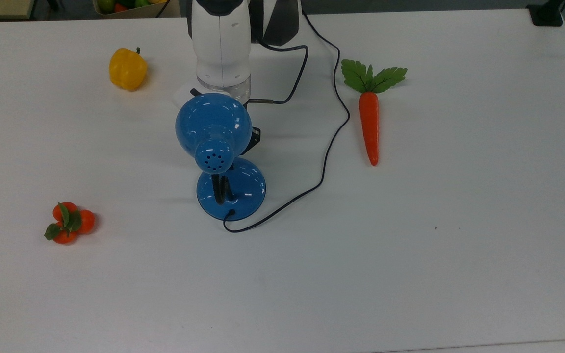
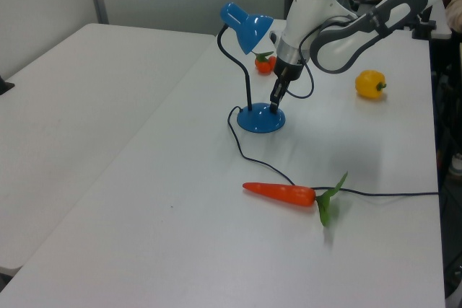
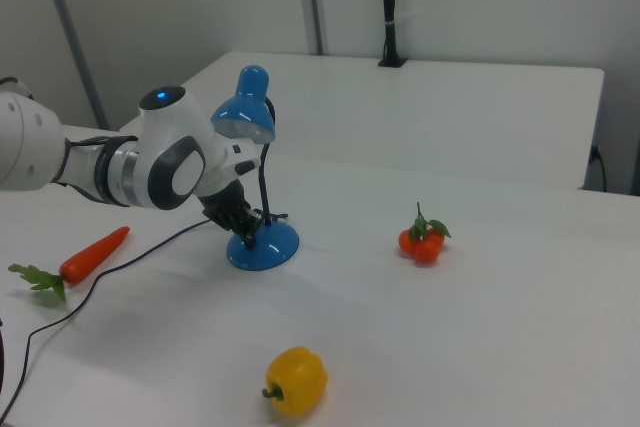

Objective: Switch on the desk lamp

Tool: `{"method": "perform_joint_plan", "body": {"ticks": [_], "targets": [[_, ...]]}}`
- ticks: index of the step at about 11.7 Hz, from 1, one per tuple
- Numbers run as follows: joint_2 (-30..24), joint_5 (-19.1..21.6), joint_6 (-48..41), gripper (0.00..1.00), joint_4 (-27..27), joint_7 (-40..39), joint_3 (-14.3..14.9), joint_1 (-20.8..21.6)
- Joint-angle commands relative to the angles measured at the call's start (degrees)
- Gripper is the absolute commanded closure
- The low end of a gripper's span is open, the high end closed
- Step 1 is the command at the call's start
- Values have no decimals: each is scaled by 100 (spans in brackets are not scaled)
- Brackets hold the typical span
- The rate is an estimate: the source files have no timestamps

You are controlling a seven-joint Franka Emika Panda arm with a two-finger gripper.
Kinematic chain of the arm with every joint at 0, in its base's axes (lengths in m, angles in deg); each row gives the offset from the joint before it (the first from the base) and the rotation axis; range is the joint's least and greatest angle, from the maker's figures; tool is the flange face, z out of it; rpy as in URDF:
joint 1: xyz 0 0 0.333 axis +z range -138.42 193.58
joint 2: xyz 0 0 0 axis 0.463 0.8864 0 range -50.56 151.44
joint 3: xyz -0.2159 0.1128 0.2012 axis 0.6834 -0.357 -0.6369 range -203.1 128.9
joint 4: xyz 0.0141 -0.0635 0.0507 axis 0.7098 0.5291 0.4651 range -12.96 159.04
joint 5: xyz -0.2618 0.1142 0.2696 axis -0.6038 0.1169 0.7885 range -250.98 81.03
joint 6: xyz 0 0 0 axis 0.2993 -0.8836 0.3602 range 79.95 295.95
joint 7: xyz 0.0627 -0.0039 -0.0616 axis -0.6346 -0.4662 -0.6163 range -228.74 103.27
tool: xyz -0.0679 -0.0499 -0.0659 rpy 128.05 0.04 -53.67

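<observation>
Where the white table [image 1: 459, 245] is viewed from the top, the desk lamp [image 1: 216, 142] stands centrally: glossy blue dome, vented cap, black gooseneck, round base, thin cord. Its shade hides the claw there; the left view shows the gripper [image 2: 275, 103] tip down on the base's rim. The fingers are shut on nothing.

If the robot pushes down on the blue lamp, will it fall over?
Probably not. The lamp stands on a wide round base, and the pincer is low at that base. Its thin curved neck would likely wobble, and a push up high might tip it.
</observation>
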Motion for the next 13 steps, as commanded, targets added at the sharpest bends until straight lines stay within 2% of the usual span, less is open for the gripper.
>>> {"method": "perform_joint_plan", "body": {"ticks": [1, 8, 11, 13], "targets": [[141, 72, 314, 100, -72, 88, -14, 1], [194, 37, 341, 100, -81, 80, -14, 1], [2, 46, 219, 100, -55, 88, -14, 1], [-235, 46, -516, 100, -63, 88, -14, 10]]}}
